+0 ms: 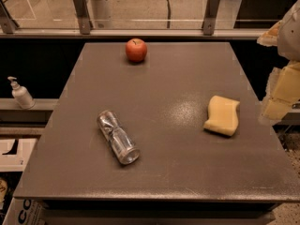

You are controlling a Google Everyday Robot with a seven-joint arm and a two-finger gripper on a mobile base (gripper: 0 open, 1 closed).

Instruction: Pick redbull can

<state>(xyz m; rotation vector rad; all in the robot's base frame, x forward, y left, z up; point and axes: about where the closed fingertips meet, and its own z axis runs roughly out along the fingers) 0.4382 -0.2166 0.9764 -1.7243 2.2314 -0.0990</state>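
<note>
Gripper: my gripper (281,95) hangs at the right edge of the table (164,78), only partly in view. I cannot tell whether it is released or clenched. The task's thing is not in it.
Redbull can: the redbull can (117,137) lies on its side on the tabletop, well apart from the gripper. It is across the table from it, beyond the sponge and nearer the front edge.
Sponge: the yellow sponge (221,116) is the thing nearest the gripper and sits roughly between it and the can.
Apple: the apple (136,50) sits near the back edge, far from the gripper and well apart from the can.
Risk, sweep: I judge that a low, straight run from here to the can would cross the sponge and could push it along.
Risk, roll: the can is round and lies on a diagonal. A touch on one side only would likely send it rolling, perhaps toward the front left edge.
Risk, slip: the metal is shiny, and the middle looks pinched in, though I can't be sure from this angle. An off-centre closing across the body could squirt it out.
Risk, alignment: if I come down in line with the can's length rather than across it, I expect to close on nothing.
</note>
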